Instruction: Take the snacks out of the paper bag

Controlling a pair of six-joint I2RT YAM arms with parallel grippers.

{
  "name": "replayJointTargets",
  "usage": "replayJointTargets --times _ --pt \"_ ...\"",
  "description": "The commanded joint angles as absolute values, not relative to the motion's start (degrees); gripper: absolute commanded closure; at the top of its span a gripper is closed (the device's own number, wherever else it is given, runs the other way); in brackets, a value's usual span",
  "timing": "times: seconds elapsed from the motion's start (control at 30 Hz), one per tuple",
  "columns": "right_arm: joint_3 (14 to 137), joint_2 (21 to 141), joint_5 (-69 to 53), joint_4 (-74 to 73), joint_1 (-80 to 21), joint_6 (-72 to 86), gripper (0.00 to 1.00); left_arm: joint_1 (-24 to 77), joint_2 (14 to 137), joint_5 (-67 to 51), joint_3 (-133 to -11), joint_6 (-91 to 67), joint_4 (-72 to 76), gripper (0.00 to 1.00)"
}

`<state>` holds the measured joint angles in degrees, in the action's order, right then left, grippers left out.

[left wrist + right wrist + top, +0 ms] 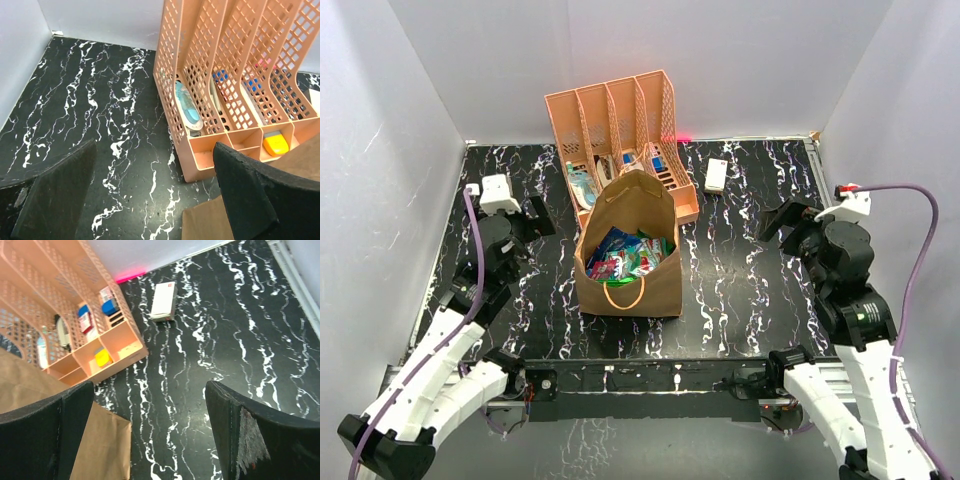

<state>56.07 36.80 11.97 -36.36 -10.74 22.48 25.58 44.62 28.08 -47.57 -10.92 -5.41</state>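
the paper bag [628,275] stands upright in the middle of the top view, mouth open. the snacks [632,255] are all inside it, piled just below the rim, blue, red and green foil showing. none lie on the table [750,290] yet, so i judge the unloading hasn't started.

the left gripper [534,218] hovers at centre left of the top view, jaws spread wide and empty. its wrist view shows only a brown corner of the bag at lower right. the right gripper [782,222] sits at centre right, also parted with nothing between the pads, the bag's side at the lower left of its wrist view. both are well apart from the bag.

these packets look light, glossy and crinkly, so i expect them to slip and crumple. i'd pinch a sealed edge or corner, not the puffed middle. the green packet [646,260] lies topmost toward the right of the opening and looks easiest to reach. the bag is thin, creased paper and likely to tip or drag, so bracing its rim with one arm seems wise.

the file rack [620,130] stands just behind the bag, a small white box to its right. neither is mine to touch.
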Motion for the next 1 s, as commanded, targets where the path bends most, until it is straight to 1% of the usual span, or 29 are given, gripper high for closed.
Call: replayJointTargets --times 0.0,0.17,0.33,0.47,0.6,0.67,0.83,0.9,0.97 --pt "55.6 34.6 2.8 -32.1 -8.8 25.0 0.02 26.8 42.1 33.9 -45.8 -11.3 -0.4 0.02" --pt "57.5 36.4 -5.3 -29.6 -7.8 26.3 0.02 29.0 40.7 36.0 -44.1 -11.0 1.5 0.02" --pt "59.5 41.6 -16.5 -26.0 -7.4 29.7 0.02 31.5 40.0 37.3 -43.4 -10.8 2.8 0.02" --pt "60.2 46.3 -24.5 -23.1 -7.3 36.4 0.02 32.6 40.5 37.5 -43.0 -10.5 4.3 0.02" --pt "61.3 51.9 -29.1 -25.1 -9.1 43.5 0.02 33.0 40.7 37.0 -42.8 -10.4 5.0 0.02" --pt "62.6 54.1 -26.3 -26.6 -13.4 45.2 0.02 33.0 40.5 37.2 -42.6 -10.3 5.1 0.02" --pt "67.6 59.0 -15.4 -26.6 -30.6 47.9 0.02 33.1 40.9 37.1 -42.4 -10.2 5.5 0.02" --pt "70.4 61.4 -9.5 -27.8 -36.0 46.2 0.02 33.1 41.4 36.8 -42.4 -10.2 5.8 0.02" --pt "74.6 64.9 -2.3 -32.4 -38.4 42.9 0.02 33.1 41.9 36.6 -42.4 -10.1 6.0 0.02"
